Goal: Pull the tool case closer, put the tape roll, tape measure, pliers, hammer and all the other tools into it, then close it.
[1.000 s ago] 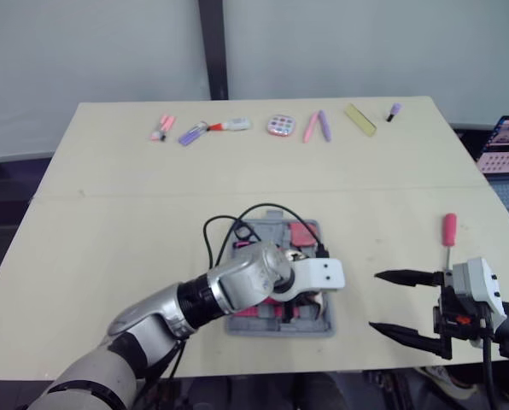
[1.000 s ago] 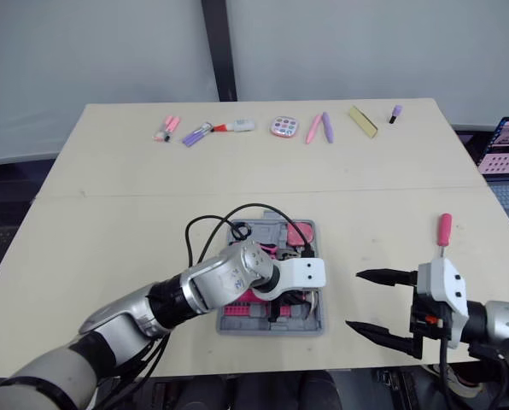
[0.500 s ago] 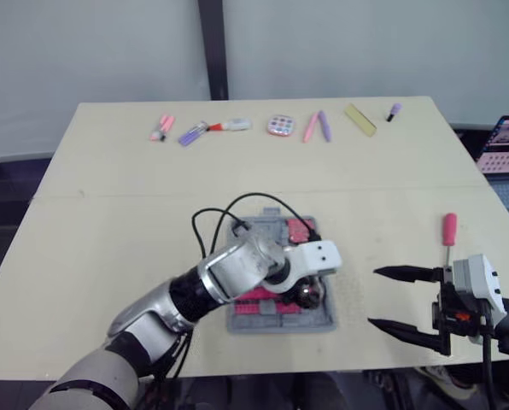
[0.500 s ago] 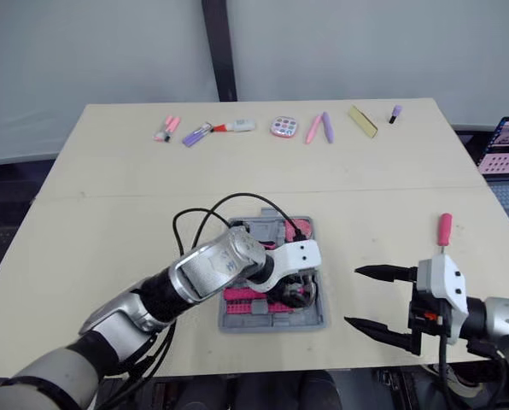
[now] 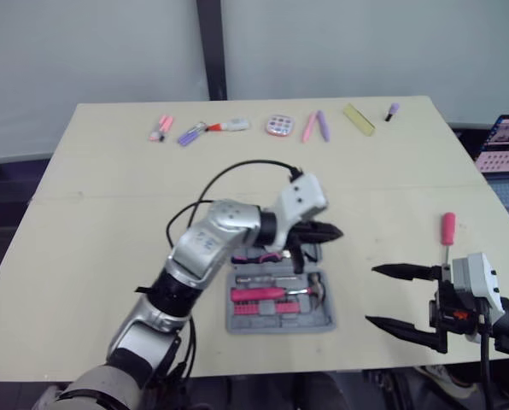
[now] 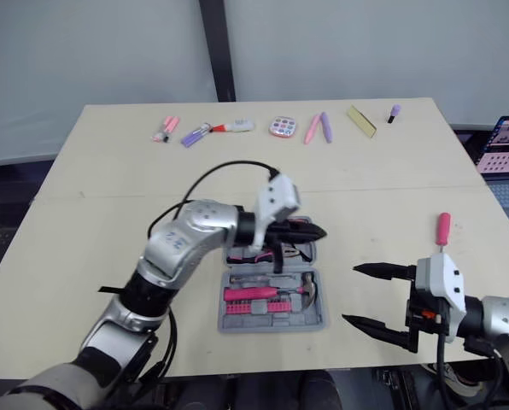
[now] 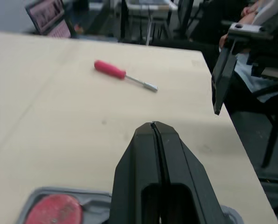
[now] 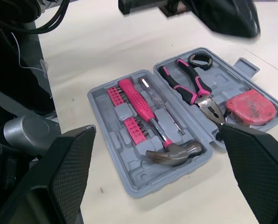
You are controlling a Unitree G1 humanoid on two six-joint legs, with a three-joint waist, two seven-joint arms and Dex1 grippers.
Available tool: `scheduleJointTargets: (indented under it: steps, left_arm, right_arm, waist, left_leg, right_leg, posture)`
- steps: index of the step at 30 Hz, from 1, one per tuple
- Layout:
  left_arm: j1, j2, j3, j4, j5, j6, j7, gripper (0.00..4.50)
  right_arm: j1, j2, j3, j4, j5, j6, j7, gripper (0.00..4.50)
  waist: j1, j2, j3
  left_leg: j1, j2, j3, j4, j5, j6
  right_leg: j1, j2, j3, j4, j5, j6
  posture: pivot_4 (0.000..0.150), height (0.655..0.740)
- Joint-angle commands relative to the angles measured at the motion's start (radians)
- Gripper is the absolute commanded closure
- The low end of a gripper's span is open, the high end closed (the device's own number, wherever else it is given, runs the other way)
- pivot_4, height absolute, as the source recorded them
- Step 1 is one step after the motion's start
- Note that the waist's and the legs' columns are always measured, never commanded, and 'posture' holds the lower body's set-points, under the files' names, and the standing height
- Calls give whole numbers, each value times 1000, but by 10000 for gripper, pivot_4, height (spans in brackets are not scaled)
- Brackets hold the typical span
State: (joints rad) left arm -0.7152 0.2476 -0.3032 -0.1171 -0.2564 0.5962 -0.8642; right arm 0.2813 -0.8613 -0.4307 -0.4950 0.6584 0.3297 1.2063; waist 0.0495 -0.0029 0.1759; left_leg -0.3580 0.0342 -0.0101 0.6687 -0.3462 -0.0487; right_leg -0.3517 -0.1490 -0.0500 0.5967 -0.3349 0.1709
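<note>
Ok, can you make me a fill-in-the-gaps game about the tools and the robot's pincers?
1. The tool case lies ____ on the table.
2. The hammer lies ____ the tool case.
3. The left pincer is ____, with nothing in it.
4. The screwdriver lying on the table outside the case has a ____ handle.

Missing words: open; inside; shut; pink.

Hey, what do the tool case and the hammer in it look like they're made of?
The tool case: grey moulded plastic, matte, judging by its shaped recesses. The hammer: head looks like dark metal with a dull sheen; the ribbed pink handle is probably plastic or rubber.
</note>
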Motion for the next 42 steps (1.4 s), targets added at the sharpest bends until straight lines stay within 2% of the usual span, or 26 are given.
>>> scheduleJointTargets:
  steps: [1, 5, 9, 22, 42]
  left_arm:
    - [62, 65, 41, -17, -45, -113, -105, 44689]
    - [177, 186, 56, -67, -87, -126, -210, 44689]
    - [265, 241, 24, -86, -49, -181, -225, 44689]
    - [347, 185, -85, 67, 151, -378, -104, 44689]
    - [361, 153, -114, 179, 221, -423, -81, 44689]
  right_arm:
    - [-8, 2, -4, -12, 11, -4, -8, 0]
    - [-13, -1, -5, -6, 12, -3, -4, 0]
    - [-22, -6, -5, 5, 10, -3, 1, 0]
    - [-23, -13, -20, 5, 13, 4, 2, 0]
    - [-1, -15, -39, -13, 19, 10, -2, 0]
  waist:
    - [-1, 0, 0]
    - [-2, 0, 0]
    - [4, 0, 0]
    - [1, 0, 0]
    - [2, 0, 0]
  left_leg:
    - [0, 0, 0, 0, 0, 0]
    - [0, 0, 0, 0, 0, 0]
    - [0, 0, 0, 1, 0, 0]
    - [0, 0, 0, 0, 0, 0]
    - [1, 0, 0, 0, 0, 0]
  right_leg:
    - [0, 0, 0, 0, 0, 0]
    - [0, 0, 0, 0, 0, 0]
    - [0, 0, 0, 0, 0, 0]
    - [0, 0, 0, 1, 0, 0]
    - [0, 0, 0, 1, 0, 0]
  posture:
    - [1500, 7400]
    - [1500, 7400]
    - [1500, 7400]
    - [1500, 7400]
    - [1500, 7400]
